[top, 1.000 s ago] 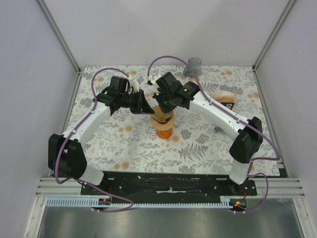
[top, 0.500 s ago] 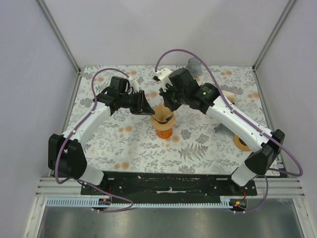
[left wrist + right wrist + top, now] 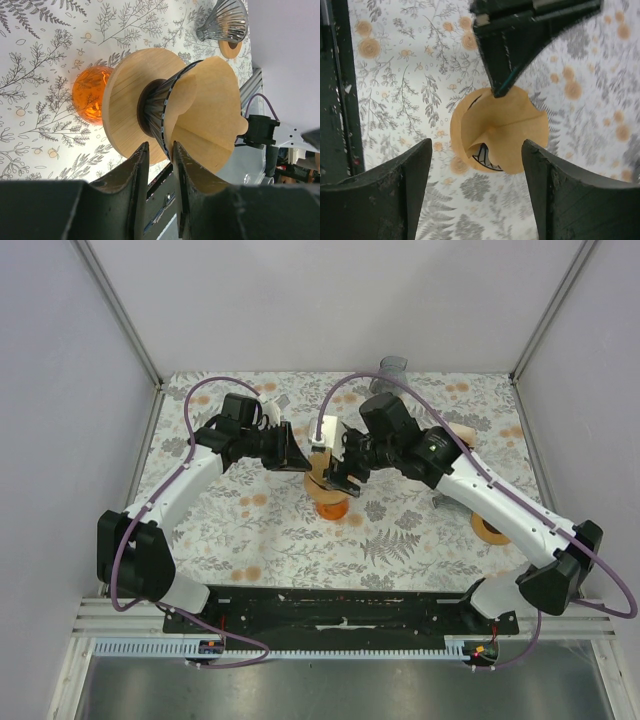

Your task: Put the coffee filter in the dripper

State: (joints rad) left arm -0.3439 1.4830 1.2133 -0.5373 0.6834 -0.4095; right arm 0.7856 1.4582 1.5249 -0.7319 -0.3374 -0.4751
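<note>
Top view, dripper: on the floral table, standing on an orange base.
Top view, coffee filter: in the dripper's cone.
Top view, left gripper: at the dripper's left rim.
Top view, right gripper: over the dripper's right side.
Left wrist, left gripper: narrow, nipped on the coffee filter edge at the dripper rim.
Right wrist, right gripper: spread wide, empty, above the dripper.
Right wrist, coffee filter: open in the cone, one fold curled inward.

My left gripper (centre-left of the top view) pinches the coffee filter; my right gripper, beside it, gapes wide.
</note>
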